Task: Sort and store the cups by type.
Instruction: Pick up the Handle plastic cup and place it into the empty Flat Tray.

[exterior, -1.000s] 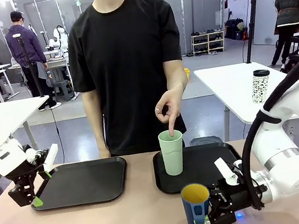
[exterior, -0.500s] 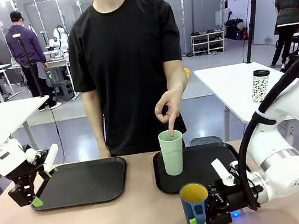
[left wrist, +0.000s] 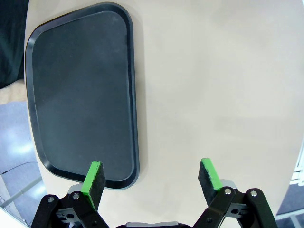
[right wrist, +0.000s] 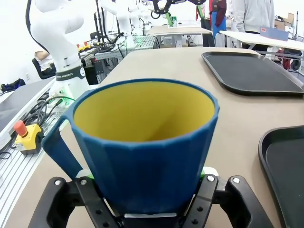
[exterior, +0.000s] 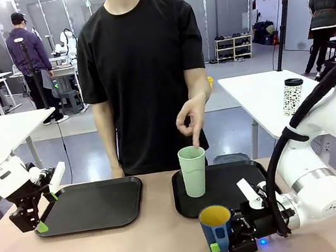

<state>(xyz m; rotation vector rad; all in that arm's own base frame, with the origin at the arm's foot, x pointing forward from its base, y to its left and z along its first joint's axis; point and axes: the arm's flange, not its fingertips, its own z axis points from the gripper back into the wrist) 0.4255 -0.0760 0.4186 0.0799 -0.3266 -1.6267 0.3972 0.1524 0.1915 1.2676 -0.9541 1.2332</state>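
The dark blue mug (exterior: 217,230) with a yellow inside stands upright near the table's front edge, just in front of the right tray. My right gripper (exterior: 224,245) is shut on its lower body from the right. In the right wrist view the mug (right wrist: 142,142) sits between the fingers, handle to the picture's left. The pale mint-green tumbler (exterior: 194,171) stands upright on the right black tray (exterior: 231,202). The person's hand (exterior: 190,117) hovers above its rim. My left gripper (exterior: 47,212) hangs open at the left tray's edge; its pads (left wrist: 92,178) stand wide apart, one over the tray's rim and the other over bare table.
The left black tray (exterior: 91,205) holds nothing and also appears as a dark tray (left wrist: 80,95) under my left gripper. The person stands at the far side, between the trays. A patterned travel cup (exterior: 292,96) sits on another table behind.
My right gripper has shut on the blue mug and nudged it slightly left. The person's hand has lifted off the tumbler's rim. The left arm has not moved.
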